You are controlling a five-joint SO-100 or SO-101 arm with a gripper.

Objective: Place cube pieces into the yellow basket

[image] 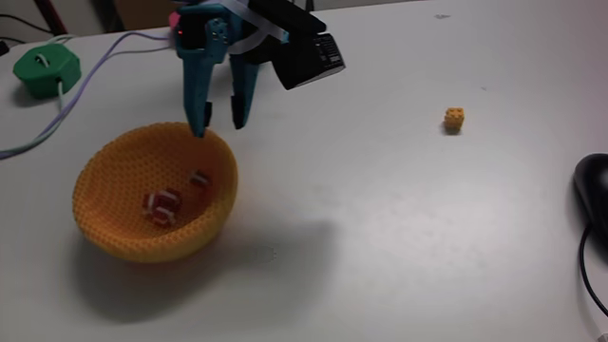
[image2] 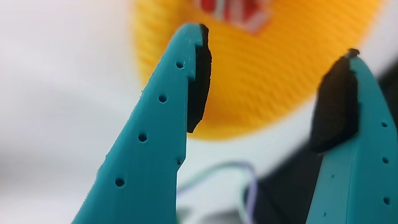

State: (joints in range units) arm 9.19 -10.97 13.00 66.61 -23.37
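Note:
The yellow basket (image: 155, 195) sits at the left of the table in the fixed view, with red cube pieces with white bands inside: a cluster (image: 161, 205) and one (image: 200, 178) nearer the far wall. The yellow-orange studded cube (image: 454, 119) lies alone on the table at the right. My teal gripper (image: 219, 125) hangs open just above the basket's far rim, nothing between its fingers. In the wrist view the open gripper (image2: 277, 46) frames the blurred basket (image2: 261, 81) and a red cube piece (image2: 233, 9) at the top edge.
A green hexagonal puck (image: 46, 70) with cables (image: 81, 90) sits at the far left. A black mouse (image: 594, 195) with its cord lies at the right edge. White tabletop (image: 380, 218) stretches between the basket and the studded cube.

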